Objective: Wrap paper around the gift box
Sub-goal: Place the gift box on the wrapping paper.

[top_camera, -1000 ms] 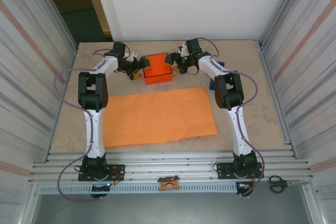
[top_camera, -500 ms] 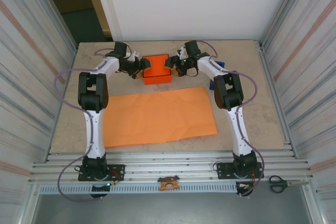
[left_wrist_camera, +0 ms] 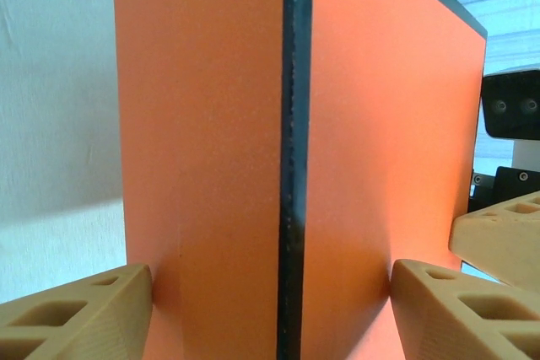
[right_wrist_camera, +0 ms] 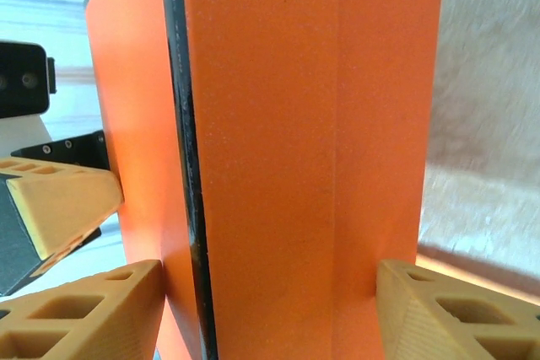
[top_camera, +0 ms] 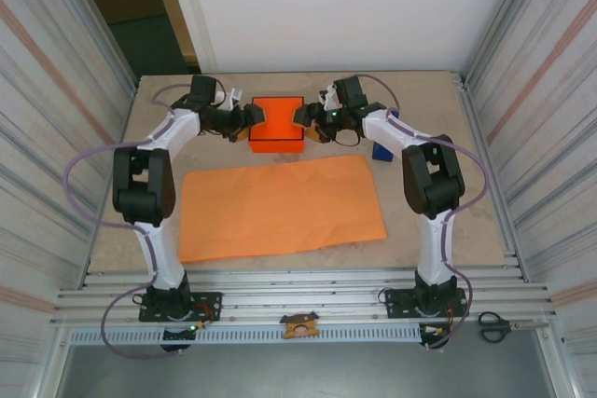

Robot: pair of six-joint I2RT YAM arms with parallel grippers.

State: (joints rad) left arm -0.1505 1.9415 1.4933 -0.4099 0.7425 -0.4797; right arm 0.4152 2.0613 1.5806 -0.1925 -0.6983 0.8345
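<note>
The gift box (top_camera: 277,124), orange-red with a thin black edge, is at the back middle of the table, just behind the paper. My left gripper (top_camera: 250,125) is shut on its left end and my right gripper (top_camera: 302,119) is shut on its right end. In the left wrist view the gift box (left_wrist_camera: 211,141) stands between both tan fingers (left_wrist_camera: 80,318) of the left gripper (left_wrist_camera: 270,292), which touch its faces. The right wrist view shows the gift box (right_wrist_camera: 295,124) pinched the same way by the right gripper (right_wrist_camera: 268,292). The paper (top_camera: 280,207), a large lighter orange sheet, lies flat nearer the arm bases.
A blue tape dispenser (top_camera: 382,149) sits on the table to the right of the box, behind my right forearm. Scissors (top_camera: 494,326) lie on the front rail at the far right. Ribbed metal walls close in both sides.
Both grippers have narrowed from open onto the ends of the box. The box has been lifted slightly off the table, and both elbows have swung outward.
</note>
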